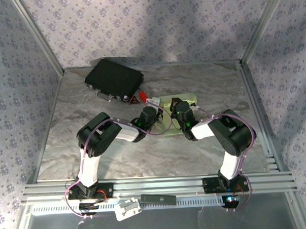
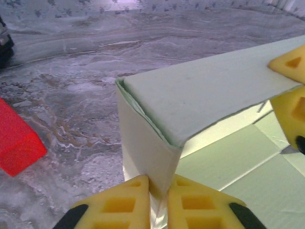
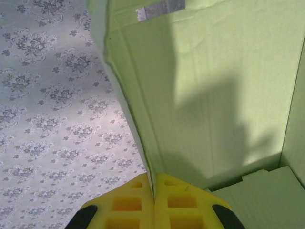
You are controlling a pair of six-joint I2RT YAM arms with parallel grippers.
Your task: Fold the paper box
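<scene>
Both jaws pinch the box (image 2: 205, 90) tight. The left jaws squeeze a corner edge, the right jaws a thin wall, and the box rises right in front of them.

The paper box (image 2: 200, 90) is pale light green, plain and unprinted, apart from a small cut-out slot in an inner wall. The left fingers (image 2: 125, 205) and right fingers (image 3: 127, 206) are bright yellow with black patches at their outer corners. The tabletop (image 1: 212, 81) is marbled grey and cream. The case (image 1: 114, 78) is black, the block (image 2: 16, 143) bright red. The walls (image 1: 139, 24) carry a pale lilac-grey floral print.
</scene>
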